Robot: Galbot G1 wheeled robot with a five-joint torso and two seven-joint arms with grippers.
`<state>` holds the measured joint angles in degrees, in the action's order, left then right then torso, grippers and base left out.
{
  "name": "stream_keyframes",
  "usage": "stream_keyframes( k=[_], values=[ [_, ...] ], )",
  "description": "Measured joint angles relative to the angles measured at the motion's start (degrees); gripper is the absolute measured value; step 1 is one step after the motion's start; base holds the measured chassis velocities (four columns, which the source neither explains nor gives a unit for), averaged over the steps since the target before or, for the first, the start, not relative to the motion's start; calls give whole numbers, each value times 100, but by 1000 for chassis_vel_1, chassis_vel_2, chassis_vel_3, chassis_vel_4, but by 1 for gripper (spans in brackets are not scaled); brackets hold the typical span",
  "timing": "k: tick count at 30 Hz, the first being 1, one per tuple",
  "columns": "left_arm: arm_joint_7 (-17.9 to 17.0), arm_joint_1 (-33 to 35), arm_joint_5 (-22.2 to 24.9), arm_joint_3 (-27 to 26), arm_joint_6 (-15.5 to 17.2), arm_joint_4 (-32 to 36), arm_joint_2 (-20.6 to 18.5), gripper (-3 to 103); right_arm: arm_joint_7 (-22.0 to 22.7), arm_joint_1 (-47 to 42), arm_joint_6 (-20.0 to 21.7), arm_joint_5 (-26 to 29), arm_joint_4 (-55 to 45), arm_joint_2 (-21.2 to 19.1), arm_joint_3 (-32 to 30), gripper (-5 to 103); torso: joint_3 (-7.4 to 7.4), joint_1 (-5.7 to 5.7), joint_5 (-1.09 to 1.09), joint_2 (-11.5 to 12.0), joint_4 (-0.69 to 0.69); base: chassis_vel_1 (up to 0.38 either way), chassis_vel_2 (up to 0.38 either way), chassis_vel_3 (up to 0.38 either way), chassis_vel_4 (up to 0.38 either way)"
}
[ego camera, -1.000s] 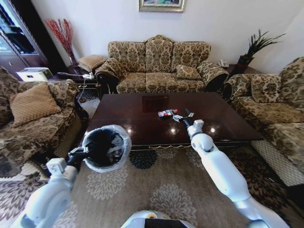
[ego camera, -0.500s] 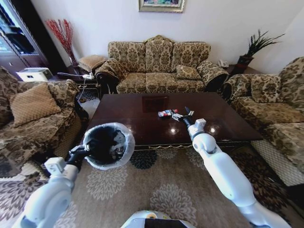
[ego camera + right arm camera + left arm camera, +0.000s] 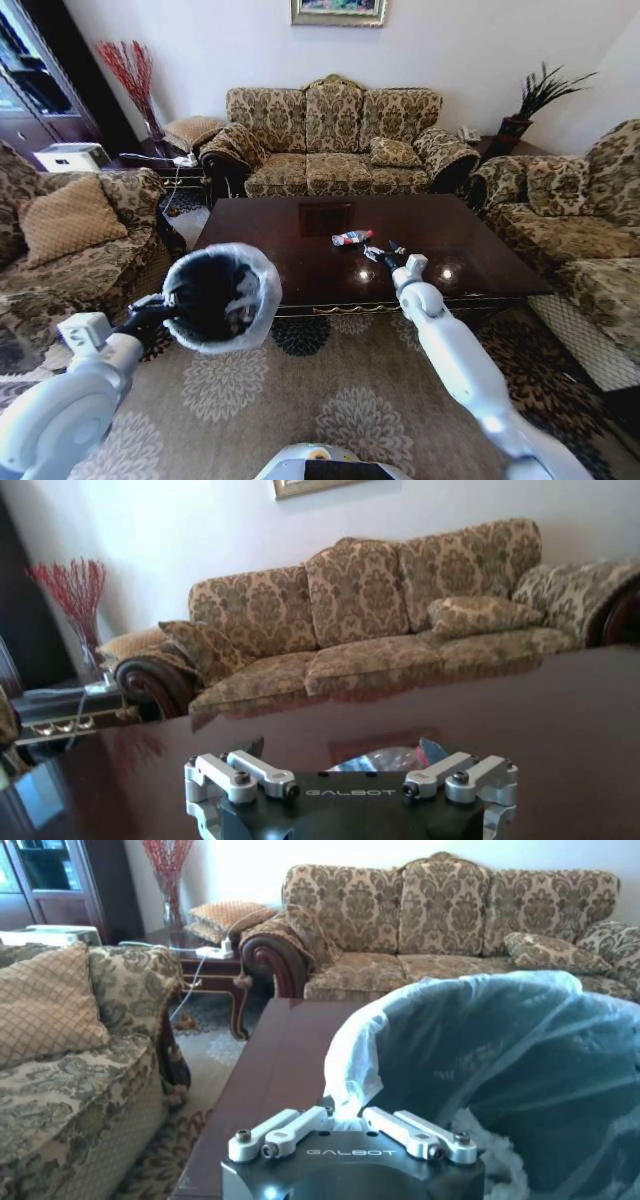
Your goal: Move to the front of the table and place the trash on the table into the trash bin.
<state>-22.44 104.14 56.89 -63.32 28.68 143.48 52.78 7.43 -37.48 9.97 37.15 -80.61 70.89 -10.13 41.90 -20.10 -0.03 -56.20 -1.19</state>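
The dark glossy table (image 3: 300, 262) stands in front of me. On it lies the trash: a crushed bottle with a red-blue label (image 3: 351, 238). My right gripper (image 3: 388, 256) is low over the table by the bottle, open. In the right wrist view the bottle shows beyond the gripper (image 3: 341, 751), between its spread fingers. My left gripper (image 3: 160, 309) is shut on the rim of the bag-lined trash bin (image 3: 222, 296) and holds it in the air left of the table's front edge. The left wrist view shows this gripper (image 3: 345, 1119) pinching the bin (image 3: 510, 1065).
Patterned sofas surround the table: one behind (image 3: 335, 140), one on the left (image 3: 70, 250), one on the right (image 3: 580, 230). A side table with cables (image 3: 165, 160) stands at the back left. Patterned carpet (image 3: 330, 400) lies between me and the table.
The left arm has raised the trash bin and drawn it a little nearer to me. The right gripper has dropped lower to the table by the bottle.
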Motion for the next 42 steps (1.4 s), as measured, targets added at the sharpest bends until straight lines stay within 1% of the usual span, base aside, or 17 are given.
stream_keyframes(
  k=[4, 6, 8, 9, 10, 11, 14, 16, 19, 26, 33, 34, 35, 36, 39, 40, 42],
  values=[
    [6, 20, -8, -19, -42, -5, -28, 0, 0, 27, -39, 27, 159, 127, 6, 100, 0, 2, 4, 0, 0, 0, 0, 0, 0],
    [5, 19, -6, -24, -51, -9, -42, 0, 0, 46, -89, 77, 224, 133, -5, 100, 0, 2, 2, 0, 1, 0, 0, 0, 0],
    [8, 6, -5, 9, -66, -10, -33, 0, 0, 60, -409, 91, 340, 130, -13, 100, 0, 1, 2, 0, 1, 0, 0, 0, 0],
    [8, 6, -5, 9, -66, -10, -33, 0, 0, 60, -409, 91, 340, 130, -13, 100, 0, 1, 2, 0, 1, 0, 0, 0, 0],
    [12, -5, -5, 52, -69, -11, -14, 0, 0, 48, -584, 29, 387, 110, -13, 100, 0, 0, 3, 0, 1, 0, 0, 0, 0],
    [19, -15, -5, 88, -69, -13, 0, 0, -1, 29, -638, 28, 389, 82, -14, 100, 0, 1, 3, 0, 1, 0, 0, 0, 0],
    [23, -47, -10, 145, -68, -28, 14, 0, -1, -46, -600, 181, 297, -10, -48, 100, 0, 1, 4, 0, 2, 0, 0, 0, 0],
    [29, -82, -10, 185, -69, -31, 19, 0, -1, -84, -655, 132, 283, -58, -51, 100, -1, 2, 1, 0, 3, 0, 0, 0, 0],
    [35, -93, -11, 211, -71, -31, 33, 0, -1, -91, -660, 83, 289, -62, -34, 100, -1, 1, 4, 0, 2, 0, 0, 0, 0],
    [45, -86, -28, 254, -87, -31, 64, 0, -1, -91, -638, 129, 274, -42, 0, 100, -1, 2, 3, 0, 1, -26, 20, 29, -18],
    [48, -95, -28, 254, -98, -31, 52, 0, -1, -104, -634, 186, 273, -47, 3, 100, -2, 4, 2, -1, 0, -138, 148, 139, -145],
    [48, -96, -28, 257, -100, -30, 64, 0, -1, -107, -650, 289, 285, -35, -7, 100, -2, 3, 2, -1, 0, -206, 226, 234, -228],
    [50, -91, -29, 259, -101, -30, 86, 0, -1, -105, -723, 552, 326, 9, -33, 100, -1, 2, 2, 0, 1, -260, 232, 237, -275],
    [50, -91, -29, 259, -101, -30, 86, 0, -1, -105, -723, 552, 326, 9, -33, 100, -1, 2, 2, 0, 1, -260, 232, 237, -275],
    [53, -48, -32, 228, -108, -29, 104, 0, -1, -78, -807, 1158, 478, 141, -114, 100, 1, -2, 5, 0, 1, -293, 264, 262, -297],
    [53, -48, -32, 228, -108, -29, 104, 0, -1, -78, -807, 1158, 478, 141, -114, 100, 1, -2, 5, 0, 1, -309, 264, 272, -308],
    [52, -21, -34, 185, -121, -28, 103, 0, 0, -75, -780, 1773, 523, 220, -178, 100, 0, -1, -2, 0, 2, -285, 287, 293, -275]
  ],
)
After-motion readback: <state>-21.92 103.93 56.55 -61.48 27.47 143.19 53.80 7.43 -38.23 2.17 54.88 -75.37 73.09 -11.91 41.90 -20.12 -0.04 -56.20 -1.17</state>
